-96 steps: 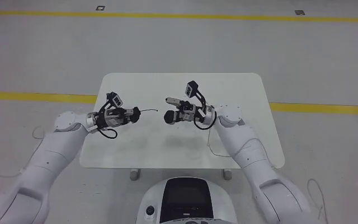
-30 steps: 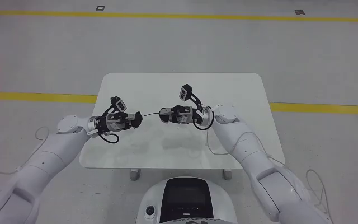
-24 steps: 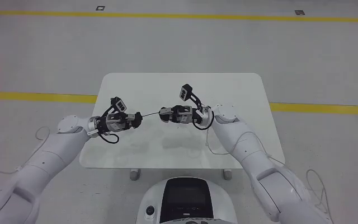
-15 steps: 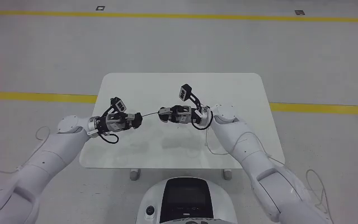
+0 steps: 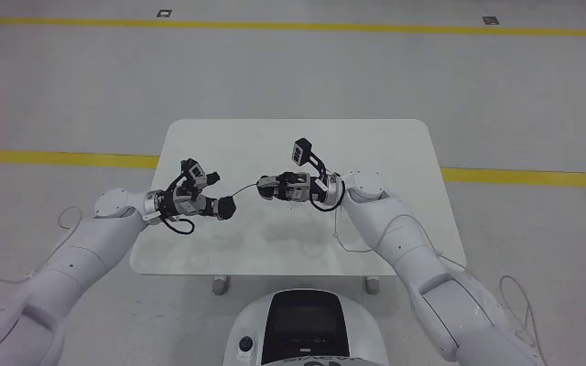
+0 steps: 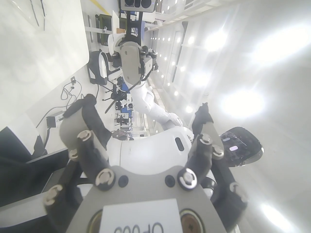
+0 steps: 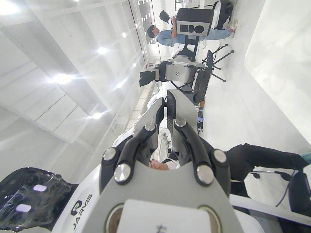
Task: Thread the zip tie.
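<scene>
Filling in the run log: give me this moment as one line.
right gripper shut on thin black zip tie | left gripper open beside its free end | both above white table

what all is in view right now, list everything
zip tie: one, black, in the air over the table, one end in the right gripper, free end pointing toward the left gripper
table: one, white, rounded corners, under both arms
floor lines: two, yellow, one beyond the table, one crossing beneath it
right gripper: one, black-fingered, shut on the zip tie
left gripper: one, black-fingered, open, holding nothing
</scene>
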Robot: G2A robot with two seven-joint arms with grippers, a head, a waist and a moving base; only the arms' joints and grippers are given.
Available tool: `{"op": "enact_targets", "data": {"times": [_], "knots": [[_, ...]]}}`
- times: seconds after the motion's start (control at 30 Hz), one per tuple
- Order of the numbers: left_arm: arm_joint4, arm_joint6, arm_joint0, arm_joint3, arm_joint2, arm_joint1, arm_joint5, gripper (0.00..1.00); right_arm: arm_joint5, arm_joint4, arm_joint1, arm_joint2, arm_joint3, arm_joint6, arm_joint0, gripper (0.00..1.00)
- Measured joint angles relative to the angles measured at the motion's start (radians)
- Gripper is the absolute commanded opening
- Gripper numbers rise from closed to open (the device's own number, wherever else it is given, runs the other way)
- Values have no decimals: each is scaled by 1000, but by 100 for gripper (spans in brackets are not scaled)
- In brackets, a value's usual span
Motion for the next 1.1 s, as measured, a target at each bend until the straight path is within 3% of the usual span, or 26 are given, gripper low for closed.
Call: {"op": "enact_targets", "data": {"times": [0.13,0.27,0.47,0.67,0.93,1.1], "knots": [[0,0,0,0,0,0,0,100,0,0,0,0,-1,-1,-1,0],[22,25,14,-28,-12,0,11,100,1,13,8,16,-58,-30,-38,0],[36,-1,33,-50,-34,-4,4,100,2,70,15,31,-107,9,-75,0],[40,0,44,-86,-42,-17,-12,100,-5,133,2,9,-100,24,-78,0],[51,9,45,-92,-43,-17,-12,100,0,123,2,4,-112,10,-84,0],[101,61,65,-138,-92,-17,-12,100,34,111,6,-7,-169,-12,-110,0]]}}
